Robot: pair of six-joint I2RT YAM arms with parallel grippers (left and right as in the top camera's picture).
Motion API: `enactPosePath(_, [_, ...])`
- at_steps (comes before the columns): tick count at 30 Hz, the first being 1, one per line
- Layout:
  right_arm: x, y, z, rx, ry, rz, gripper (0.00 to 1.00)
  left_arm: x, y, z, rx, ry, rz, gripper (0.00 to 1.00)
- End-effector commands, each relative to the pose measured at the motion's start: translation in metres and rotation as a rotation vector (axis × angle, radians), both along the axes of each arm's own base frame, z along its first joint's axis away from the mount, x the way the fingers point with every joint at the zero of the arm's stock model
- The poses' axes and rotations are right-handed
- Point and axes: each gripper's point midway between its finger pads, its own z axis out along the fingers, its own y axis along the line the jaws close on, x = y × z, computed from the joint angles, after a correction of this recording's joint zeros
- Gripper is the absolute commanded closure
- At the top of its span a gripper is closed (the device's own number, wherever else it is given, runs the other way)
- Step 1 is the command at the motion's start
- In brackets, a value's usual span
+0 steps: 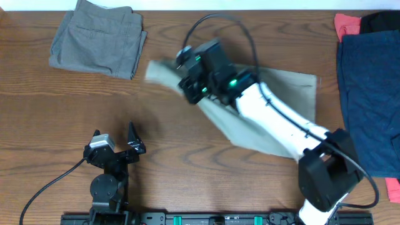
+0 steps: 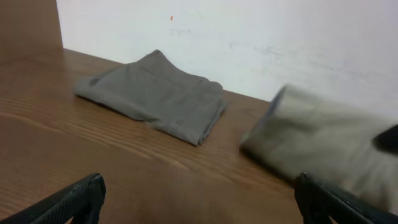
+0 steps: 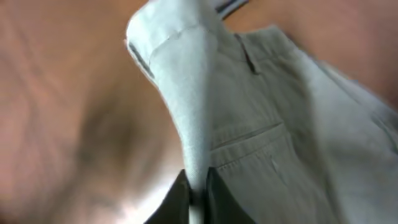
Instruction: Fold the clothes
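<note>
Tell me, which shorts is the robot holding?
The pale khaki shorts in the middle of the table; the right gripper pinches a fold of them. The darker grey shorts lie folded at the far left corner, untouched.

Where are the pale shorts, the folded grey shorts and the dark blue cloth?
pale shorts point(image 1: 294, 87): overhead view, flat part near the right edge.
folded grey shorts point(image 1: 97, 40): overhead view, its middle.
dark blue cloth point(image 1: 369, 94): overhead view, its middle.

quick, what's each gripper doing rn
Left gripper: open, empty.
Right gripper: closed on the khaki shorts.
</note>
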Motion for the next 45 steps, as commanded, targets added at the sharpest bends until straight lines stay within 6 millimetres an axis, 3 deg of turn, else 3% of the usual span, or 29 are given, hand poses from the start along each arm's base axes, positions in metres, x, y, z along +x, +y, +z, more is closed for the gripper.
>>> enactPosePath(1, [-0.019, 0.012, 0.013, 0.023, 0.03, 0.0, 0.88, -0.001, 0.003, -0.017, 0.02, 0.051, 0.016, 0.02])
enactPosePath(6, [-0.038, 0.011, 0.003, 0.006, 0.155, -0.046, 0.91, -0.001, 0.003, -0.017, 0.02, 0.051, 0.016, 0.02])
enactPosePath(9, [-0.042, 0.003, -0.004, -0.024, 0.191, -0.054, 0.62, -0.001, 0.003, -0.017, 0.02, 0.051, 0.016, 0.02])
enactPosePath(11, [-0.039, -0.01, -0.008, -0.053, 0.214, -0.084, 0.36, -0.001, 0.003, -0.017, 0.02, 0.051, 0.016, 0.02])
enactPosePath(16, [-0.013, -0.075, -0.022, -0.135, 0.318, -0.305, 0.01, -0.001, 0.003, -0.017, 0.02, 0.051, 0.016, 0.02])
enactPosePath(20, [0.001, -0.132, -0.032, -0.181, 0.413, -0.438, 0.01, -0.001, 0.003, -0.017, 0.02, 0.051, 0.016, 0.02])
enactPosePath(24, [-0.006, -0.195, -0.045, -0.302, 0.501, -0.525, 0.01, -0.001, 0.003, -0.017, 0.02, 0.051, 0.016, 0.02])
enactPosePath(28, [-0.008, -0.277, -0.054, -0.475, 0.559, -0.842, 0.01, -0.001, 0.003, -0.017, 0.02, 0.051, 0.016, 0.02])
enactPosePath(30, [-0.01, -0.305, -0.055, -0.519, 0.576, -0.942, 0.01, -0.001, 0.003, -0.017, 0.02, 0.051, 0.016, 0.02])
enactPosePath(38, [-0.006, -0.367, -0.062, -0.563, 0.573, -1.087, 0.01, -0.001, 0.003, -0.017, 0.02, 0.051, 0.016, 0.02])
enactPosePath(41, [0.004, -0.379, -0.065, -0.558, 0.521, -1.07, 0.01, -0.001, 0.003, -0.017, 0.02, 0.051, 0.016, 0.02])
enactPosePath(45, [0.01, -0.38, -0.072, -0.516, 0.514, -1.037, 0.01, -0.001, 0.003, -0.017, 0.02, 0.051, 0.016, 0.02])
